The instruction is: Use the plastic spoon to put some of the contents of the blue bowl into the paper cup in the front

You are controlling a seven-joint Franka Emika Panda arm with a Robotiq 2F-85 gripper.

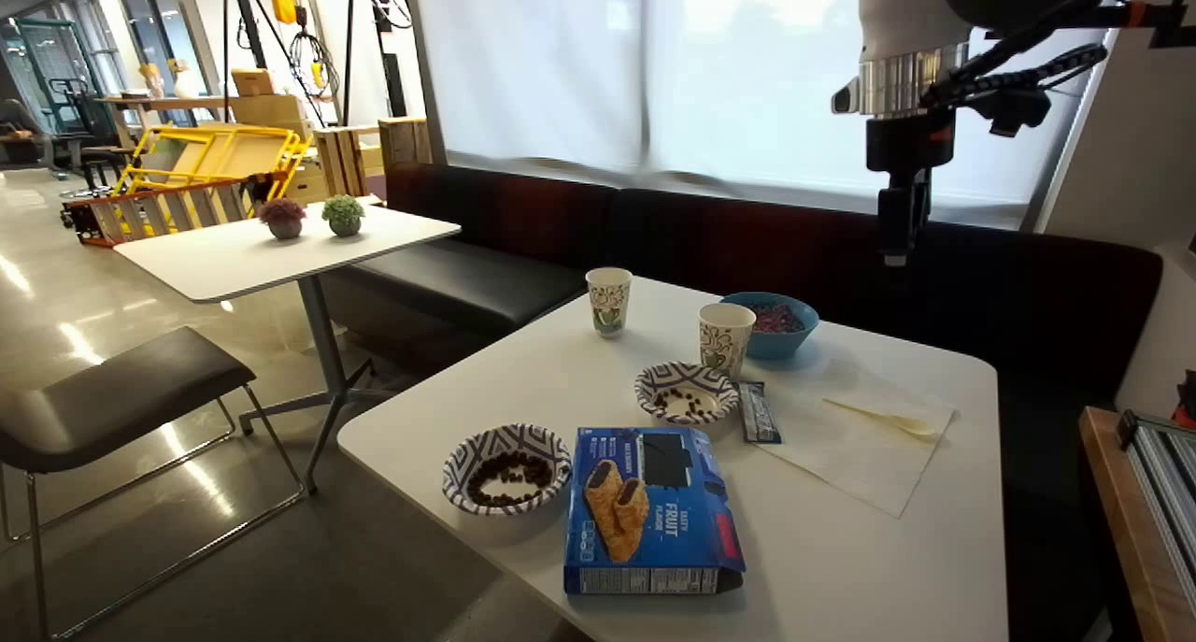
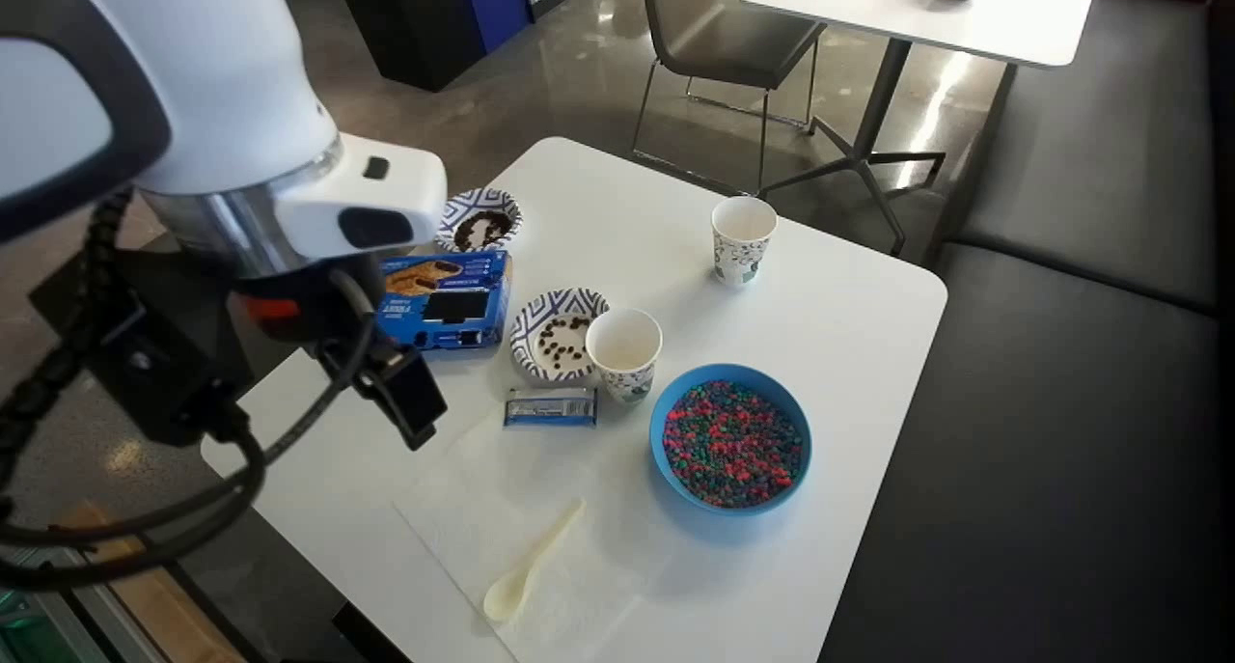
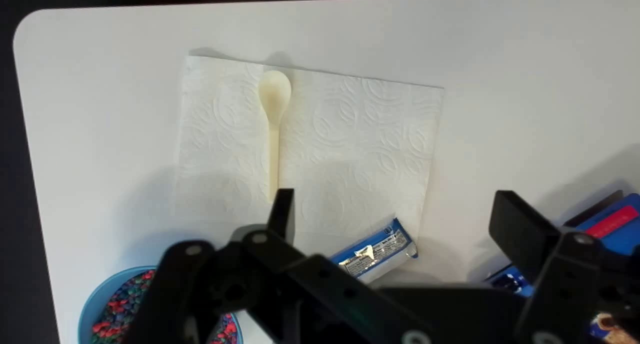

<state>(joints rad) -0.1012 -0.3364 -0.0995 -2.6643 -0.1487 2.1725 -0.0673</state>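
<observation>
Spoon [image 3: 273, 128] and blue bowl [image 1: 783, 345], one each, two cups [image 1: 608, 304] and two dishes [image 1: 519, 438] sit below the wide-spread end effector [image 3: 394, 206].

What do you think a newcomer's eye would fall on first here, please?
Probably the blue bowl of multicoloured bits, standing on the white table towards the dark bench. Next comes the printed blue box, lying flat near a patterned bowl. Then the robot's open black gripper, hanging above the table.
</observation>
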